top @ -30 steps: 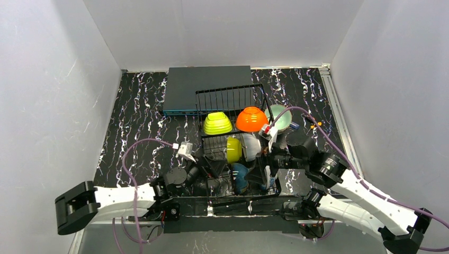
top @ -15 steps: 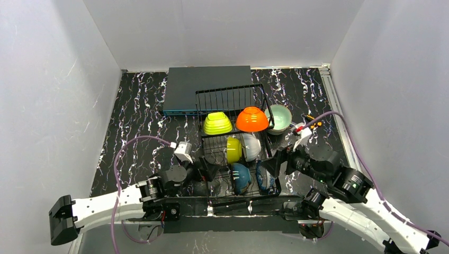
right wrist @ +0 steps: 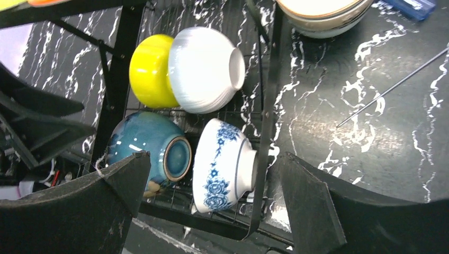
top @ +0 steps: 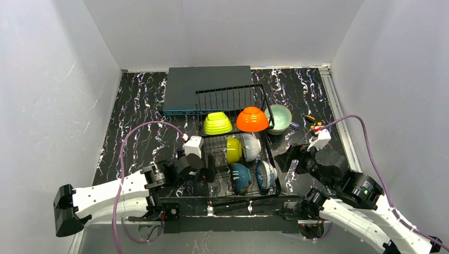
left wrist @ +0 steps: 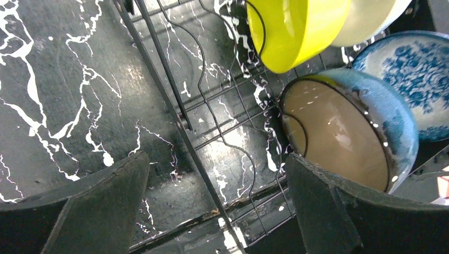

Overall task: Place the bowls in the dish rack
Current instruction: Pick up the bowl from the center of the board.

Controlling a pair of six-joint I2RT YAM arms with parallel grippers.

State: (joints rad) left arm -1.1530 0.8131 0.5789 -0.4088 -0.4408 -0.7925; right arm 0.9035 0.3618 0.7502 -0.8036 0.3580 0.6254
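since the earlier frame, the right gripper (top: 289, 159) has drawn back from the dish rack (top: 227, 98) toward the right side of the table, and the left gripper (top: 209, 168) has shifted slightly beside the rack's left edge. both sets of jaws stand spread wide and hold nothing. loading status: six bowls are in the rack. the lime green bowl (top: 217, 123) and orange bowl (top: 252, 119) rest inverted on the raised back tier. the yellow bowl (top: 233, 149), white bowl (top: 252, 146), teal bowl (top: 241, 177) and blue-white patterned bowl (top: 266, 175) stand on edge in the lower tier. remaining: the mint bowl (top: 280, 118) stands on the table just beside the rack's right side; whether another bowl nests inside it cannot be confirmed.
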